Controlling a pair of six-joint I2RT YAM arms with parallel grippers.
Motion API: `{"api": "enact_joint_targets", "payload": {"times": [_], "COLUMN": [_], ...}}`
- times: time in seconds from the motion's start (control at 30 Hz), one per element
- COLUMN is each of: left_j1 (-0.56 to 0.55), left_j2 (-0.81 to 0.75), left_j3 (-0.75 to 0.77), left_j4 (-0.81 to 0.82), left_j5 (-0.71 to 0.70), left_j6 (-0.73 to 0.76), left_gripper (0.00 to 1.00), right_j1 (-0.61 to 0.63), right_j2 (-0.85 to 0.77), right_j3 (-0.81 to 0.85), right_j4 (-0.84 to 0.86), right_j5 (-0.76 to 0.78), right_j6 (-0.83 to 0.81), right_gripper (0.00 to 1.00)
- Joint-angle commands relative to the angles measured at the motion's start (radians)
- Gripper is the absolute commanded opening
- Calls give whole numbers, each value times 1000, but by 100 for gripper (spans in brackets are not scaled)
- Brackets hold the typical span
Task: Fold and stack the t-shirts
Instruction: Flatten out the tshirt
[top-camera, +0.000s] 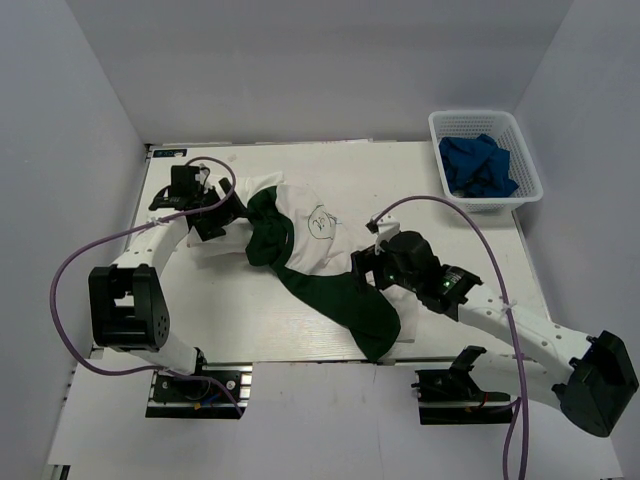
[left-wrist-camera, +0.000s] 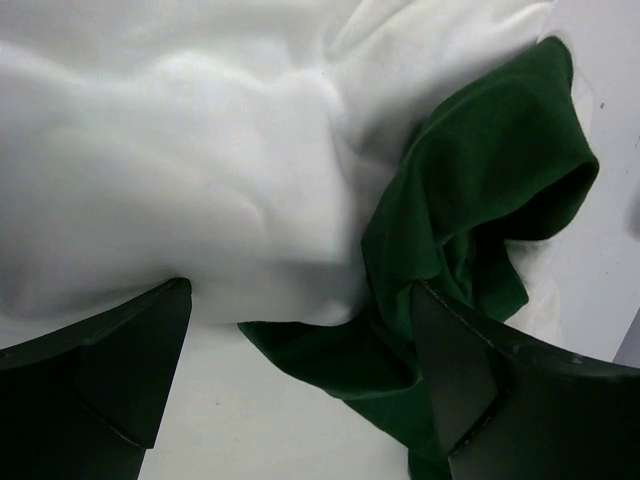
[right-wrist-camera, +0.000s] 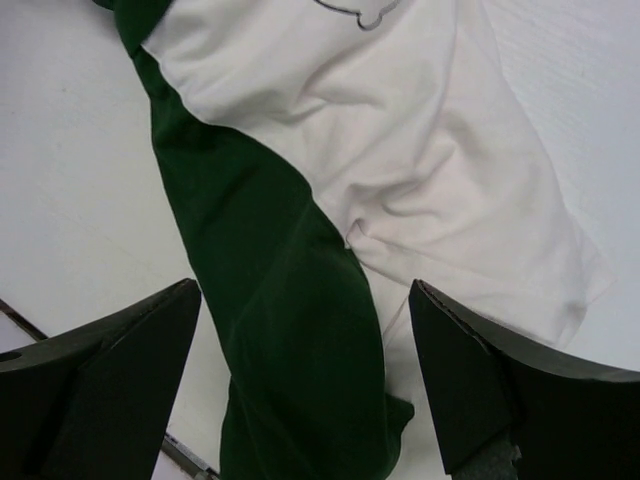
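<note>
The t-shirt (top-camera: 310, 235), white with dark green sleeves, lies crumpled and unfolded across the middle of the table (top-camera: 250, 310). One long green sleeve (top-camera: 345, 305) trails toward the near edge. No folded stack shows anywhere, so the task looks to be at its start, with the garment being spread flat before any fold.

The left gripper (top-camera: 215, 210) sits at the shirt's far left end. In its wrist view the fingers (left-wrist-camera: 120, 370) stand apart, over bunched white cloth and a rumpled green sleeve, and clamp nothing. The right gripper (top-camera: 368, 268) hovers at the near right part, its fingers (right-wrist-camera: 110, 360) likewise apart above the green sleeve and the white hem, and it too holds nothing.

The next move probably calls for each claw to close on an edge or corner and draw the cloth outward until it lies smooth.

A white basket (top-camera: 440, 120) of blue cloth (top-camera: 478, 165) stands well apart at the far right.

The chest print (top-camera: 320, 222) is a small outline drawing; no lettering or brand can be read
</note>
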Motion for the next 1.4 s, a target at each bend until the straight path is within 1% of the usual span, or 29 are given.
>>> {"api": "enact_joint_targets", "payload": {"times": [0.0, 0.07, 0.1, 0.13, 0.2, 0.23, 0.27, 0.3, 0.37, 0.4, 0.47, 0.5, 0.57, 0.63, 0.67, 0.7, 0.73, 0.77, 0.8, 0.83, 0.87, 0.9, 0.97, 1.0, 1.07, 1.13, 1.2, 1.23, 1.37], "left_j1": [-5, -5, -5, -5, -5, -5, -5, -5, -5, -5, -5, -5, -5, -5, -5, -5, -5, -5, -5, -5, -5, -5, -5, -5, -5, -5, -5, -5, -5], "left_j2": [-10, -10, -24, -24, -53, -53, -67, -67, -104, -116, -151, -162, -180, -192, -193, -193, -193, -193, -193, -193, -193, -193, -193, -193, -176, -130, -95, -75, 48], "left_j3": [46, 46, 46, 46, 37, 37, 37, 37, 37, 37, 28, 28, 18, 18, 18, 18, 18, 18, 27, 28, 28, 28, 37, 46, 55, 83, 92, 103, 146], "left_j4": [36, 36, 36, 36, 36, 27, 27, 27, 6, 5, -4, -4, -4, 7, 21, 21, 21, 21, 21, 21, 21, 21, 12, 12, 12, -17, -27, -27, -51], "left_j5": [0, 9, 9, 9, 9, 9, 9, 9, 9, 9, 9, 9, 9, 9, 9, 21, 22, 32, 32, 32, 23, 14, 0, -9, -20, -29, -46, -60, -104], "left_j6": [-6, -6, -6, -6, -6, -15, -15, -15, -15, -15, -15, -15, -15, -15, -15, -15, -15, -15, -15, -15, -15, -15, -5, 5, 5, 5, 14, 14, 26], "left_gripper": [100, 100, 100, 100, 100, 100, 100, 100, 100, 100, 100, 100, 100, 100, 100, 100, 100, 100, 100, 100, 100, 100, 100, 100, 100, 100, 100, 100, 100], "right_j1": [6, 9, 12, 13, 19, 16, 22, 21, 24, 24, 23, 23, 13, 13, 16, 16, 7, 6, 0, 0, -2, -7, -26, -31, -33, -34, -33, -33, -33], "right_j2": [14, 68, 152, 184, 257, 372, 408, 485, 640, 674, 769, 780, 782, 769, 763, 760, 749, 742, 701, 683, 662, 584, 527, 419, 320, 228, 200, 171, 159], "right_j3": [25, 48, 62, 78, 161, 198, 217, 281, 327, 397, 430, 427, 386, 327, 315, 306, 271, 251, 229, 203, 104, 70, -25, -41, -32, 19, 103, 118, 207], "right_j4": [114, 179, 197, 244, 279, 329, 340, 348, 340, 328, 262, 260, 268, 256, 234, 143, 110, 86, 17, 9, -8, -22, -66, -73, -59, -56, -53, -48, -33], "right_j5": [-57, -86, -91, -91, -88, -85, -79, -73, -30, -19, 22, 34, 16, 16, 47, 70, 94, 161, 180, 189, 197, 200, 231, 239, 242, 252, 237, 225, 209], "right_j6": [-103, -157, -196, -206, -236, -272, -286, -305, -318, -312, -298, -284, -223, -195, -172, -136, -114, -90, -10, 7, 27, 106, 195, 205, 175, 109, 76, 28, -13], "right_gripper": [90, 90, 90, 90, 90, 90, 90, 90, 90, 90, 90, 90, 90, 90, 90, 90, 90, 90, 90, 90, 90, 90, 90, 90, 90, 90, 90, 90, 90]}}
